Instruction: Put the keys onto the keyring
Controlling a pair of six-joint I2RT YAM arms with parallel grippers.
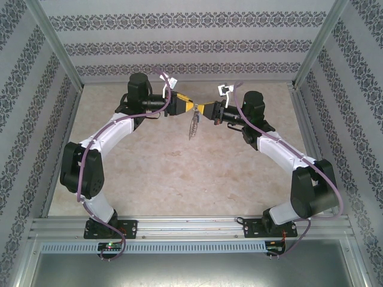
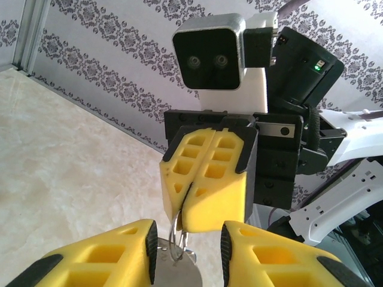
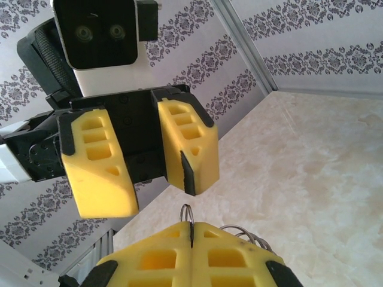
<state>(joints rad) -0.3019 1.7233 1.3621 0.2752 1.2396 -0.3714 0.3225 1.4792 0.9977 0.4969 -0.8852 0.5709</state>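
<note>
Two robot arms reach out over the pale, stone-look table (image 1: 149, 179), and their yellow claws meet nose to nose in the air near the far wall.

The right claw (image 3: 191, 234) has its two fingers pressed tight together. It is pinching the top of the thin grey wiry metal loop (image 1: 192, 127), the keyring. From above, the rest of the loop hangs free under the two claws and is not touching the table. I think its long side points down.

The left claw (image 2: 188, 245) is partly open and holds nothing. It faces the right claw head on, with one finger on each side of the pinched bit of ring. So the ring sits in the gap of the left claw, right in front of it. Both claws are as near to the ring as they can be, but the right one is the one gripping it.

Just under the ring, between the left claw's fingers, there is a flat shiny silver piece (image 2: 173, 272). It is cut off by the edge of the left wrist view, so I cannot tell if it is part of a key.

I count two arms, two claws, one grey loop and one silver piece.

My guess is that the left claw must close on the ring next, and it has to line up well, for the wire is very thin.
</note>
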